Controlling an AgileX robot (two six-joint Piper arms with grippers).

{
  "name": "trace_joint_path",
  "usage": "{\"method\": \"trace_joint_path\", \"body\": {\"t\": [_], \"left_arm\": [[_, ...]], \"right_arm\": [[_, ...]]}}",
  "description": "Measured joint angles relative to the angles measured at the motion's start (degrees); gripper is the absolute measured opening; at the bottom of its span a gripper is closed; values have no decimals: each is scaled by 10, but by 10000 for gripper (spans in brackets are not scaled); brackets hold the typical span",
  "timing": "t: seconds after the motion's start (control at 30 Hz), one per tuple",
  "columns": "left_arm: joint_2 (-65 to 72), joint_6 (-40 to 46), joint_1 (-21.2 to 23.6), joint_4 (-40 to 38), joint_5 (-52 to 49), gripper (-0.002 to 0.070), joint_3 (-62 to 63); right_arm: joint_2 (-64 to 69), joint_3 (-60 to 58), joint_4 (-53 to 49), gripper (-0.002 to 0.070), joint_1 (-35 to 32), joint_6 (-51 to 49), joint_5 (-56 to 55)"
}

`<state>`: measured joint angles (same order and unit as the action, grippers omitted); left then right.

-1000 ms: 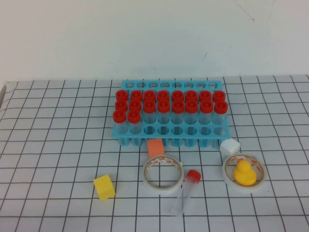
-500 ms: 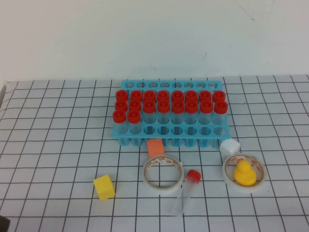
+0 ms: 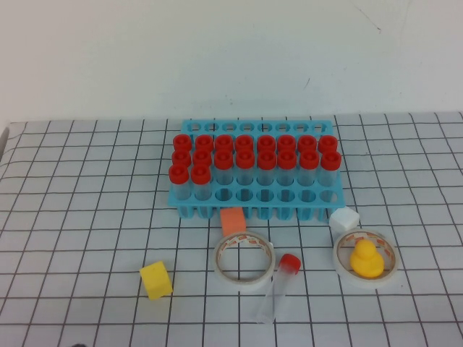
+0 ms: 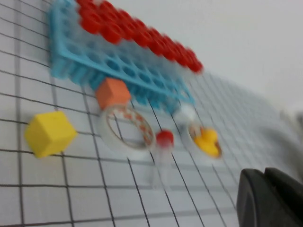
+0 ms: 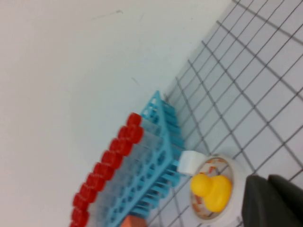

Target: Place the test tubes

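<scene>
Jaws clenched and empty on both arms; the loose test tube (image 3: 275,293) lies flat on the bench (image 3: 72,217), a shade right of centre.

Left jaws and right jaws sit on the robot's side, the left tip just inside the high view, the right jaws outside it. The tube lies just beside the tape roll (image 3: 220,262). Its long axis runs away from the robot, and its red cap (image 3: 290,264) points toward the rack (image 3: 217,211), whose front row has free holes. The left arm looks marginally nearer.

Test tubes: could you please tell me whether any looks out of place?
One test tube lies flat beside a tape roll, not upright in the rack. Left tool and right tool hover shut, clear of it.
</scene>
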<state>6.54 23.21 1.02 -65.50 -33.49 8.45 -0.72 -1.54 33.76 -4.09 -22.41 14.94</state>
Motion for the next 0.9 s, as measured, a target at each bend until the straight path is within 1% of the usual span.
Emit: {"method": "trace_joint_path", "body": {"t": [0.07,0.17,0.2,0.23,0.27,0.37,0.53,0.6,0.7,0.77,0.9], "left_arm": [[50,26,0,23,-48,-1,51],[133,84,0,71,-119,-1,137],[164,99,0,95,-141,-1,167],[219,116,0,146,-176,-1,223],[250,123,0,174,-189,-1,247],[338,148,0,230,-213,-1,307],[449,191,-1,249,-232,-1,374],[486,204,-11,253,-233,-1,389],[530,212,-59,273,-228,-1,406],[557,206,-109,296,-221,-1,421],[609,152,-209,356,-202,-1,460]], "right_arm": [[0,0,26,-1,0,-4,-4],[0,0,39,-1,0,-5,-6],[0,0,40,-1,0,-5,-10],[0,0,40,-1,0,-6,-16],[0,0,40,-1,0,-6,-18],[0,0,41,-1,0,-6,-25],[0,0,41,-1,0,-6,-17],[0,0,41,-1,0,-1,2],[0,0,41,-1,0,28,38],[0,0,41,-1,0,53,57],[0,0,41,-1,0,84,74]]}}
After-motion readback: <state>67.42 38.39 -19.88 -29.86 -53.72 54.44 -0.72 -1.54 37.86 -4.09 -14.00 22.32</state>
